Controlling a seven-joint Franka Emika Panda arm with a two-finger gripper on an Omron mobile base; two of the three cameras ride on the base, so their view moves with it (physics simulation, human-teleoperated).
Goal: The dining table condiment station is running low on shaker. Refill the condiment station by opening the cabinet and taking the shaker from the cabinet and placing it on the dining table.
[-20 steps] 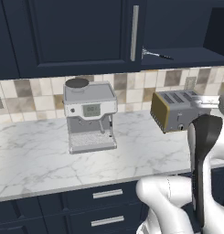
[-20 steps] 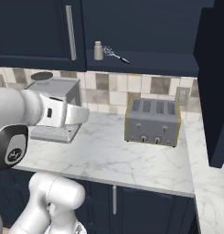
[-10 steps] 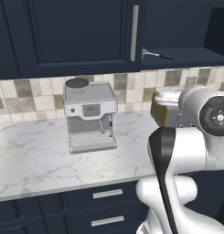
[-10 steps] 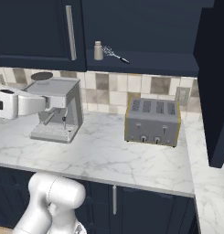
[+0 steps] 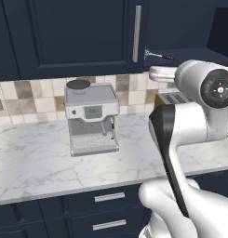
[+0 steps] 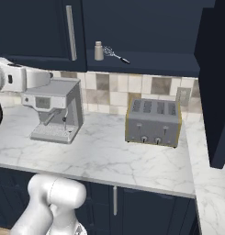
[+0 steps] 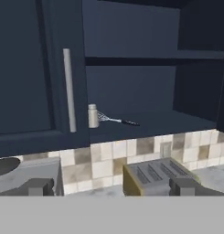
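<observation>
- Since a second ago, arm has swung up and across; elbow now high in left base view.
- Gripper (image 7: 111, 187) jaws stand wide apart, holding nothing, aimed at the cabinet (image 7: 35, 68).
- Cabinet's right side is open.
- Shaker (image 7: 93, 116) stands upright on the lower shelf, just beside the silver bar handle (image 7: 69, 90); whisk (image 7: 114, 120) lies next to it.
- Toaster (image 6: 153, 121) and coffee machine (image 6: 56, 110) on worktop below.

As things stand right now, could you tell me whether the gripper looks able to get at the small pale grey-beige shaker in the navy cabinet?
Probably yes: the small pale grey-beige shaker stands on the open shelf of the navy cabinet, beside a thin whisk, with nothing in front. The gripper is open and faces it.
</observation>
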